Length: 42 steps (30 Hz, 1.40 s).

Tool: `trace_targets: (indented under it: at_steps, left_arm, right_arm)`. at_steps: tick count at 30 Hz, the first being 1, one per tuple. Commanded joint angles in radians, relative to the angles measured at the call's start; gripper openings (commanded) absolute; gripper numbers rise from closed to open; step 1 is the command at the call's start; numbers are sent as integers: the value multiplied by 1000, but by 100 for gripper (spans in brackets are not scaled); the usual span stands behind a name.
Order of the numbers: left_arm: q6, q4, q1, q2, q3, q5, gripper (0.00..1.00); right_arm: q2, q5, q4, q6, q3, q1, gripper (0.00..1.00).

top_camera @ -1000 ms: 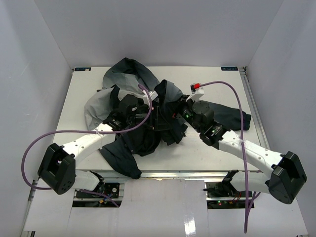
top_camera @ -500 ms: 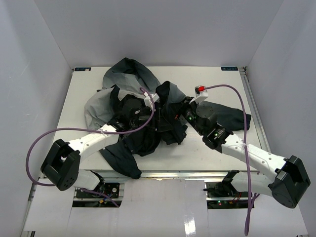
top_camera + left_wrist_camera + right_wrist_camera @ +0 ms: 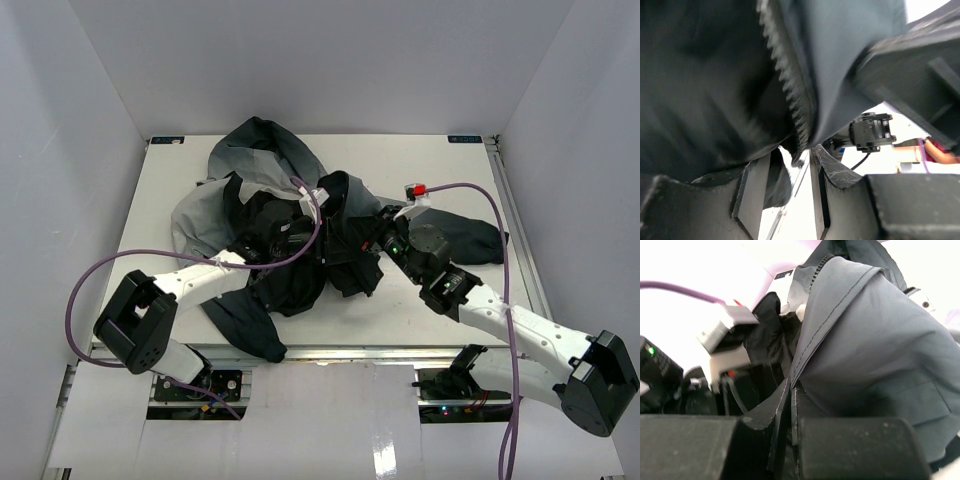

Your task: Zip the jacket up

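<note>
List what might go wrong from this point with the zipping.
1. The left tool stands open around just the tip of the zipper teeth; closing there may catch too little, and the edge could slip out.
2. The right tool is shut on a thin fold of the jacket; a pull might slide it free.

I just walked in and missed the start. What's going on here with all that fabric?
Two robot arms are working on a crumpled jacket lying on the table, the aim being to zip it. The right gripper is pinched shut on a grey edge of the jacket. The left gripper has its jaws apart, with a loose row of zipper teeth hanging down between them, not clamped. The zipper is not yet closed.
</note>
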<state>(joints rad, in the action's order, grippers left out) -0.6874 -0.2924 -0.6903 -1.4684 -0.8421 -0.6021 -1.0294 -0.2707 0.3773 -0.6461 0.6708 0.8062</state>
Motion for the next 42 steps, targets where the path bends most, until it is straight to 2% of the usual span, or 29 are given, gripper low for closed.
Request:
trace_targets:
  at_steps: [1,6,8,9,12,14,15,16,18,21,25,30,38,42]
  left_arm:
    - [-12,-58,-9,-23,-22,-45,50]
    - [-4,-71,-13,-39,-23,-36,53]
    - [-2,-72,-14,-36,-21,-34,49]
    - [-2,-77,-14,-37,-19,-41,43]
    - [-9,-104,-14,-30,-9,-83,11]
    - [18,-56,-14,-4,-16,-94,0]
    - [43,-34,-14,18,-21,-86,0]
    - [60,-4,-14,35,-26,-79,0]
    - [103,83,-11,79,-35,-100,0]
    - [168,176,-10,107,-58,-181,0]
    - [218,258,-6,157,-57,-183,0]
    - [222,229,-2,200,-26,-253,0]
    - [222,207,3,229,-24,-291,0]
    - [226,205,5,240,-24,-280,0]
  right_arm:
    - [66,-6,89,-35,-32,-4,8]
    - [85,0,80,-40,-33,-3,8]
    - [86,12,81,-40,-35,-3,8]
    - [85,20,81,-41,-36,-4,8]
    - [69,77,66,-13,-26,-9,11]
    - [55,129,8,38,0,-22,37]
    - [50,166,-13,78,13,-34,57]
    - [51,168,-42,106,21,-35,64]
    - [71,239,-121,178,4,-69,71]
    - [150,424,-132,255,-74,-113,71]
    - [226,568,-120,300,-181,-127,70]
    - [305,699,-21,320,-293,-127,66]
    - [305,814,13,320,-325,-127,54]
    - [292,835,28,315,-348,-127,51]
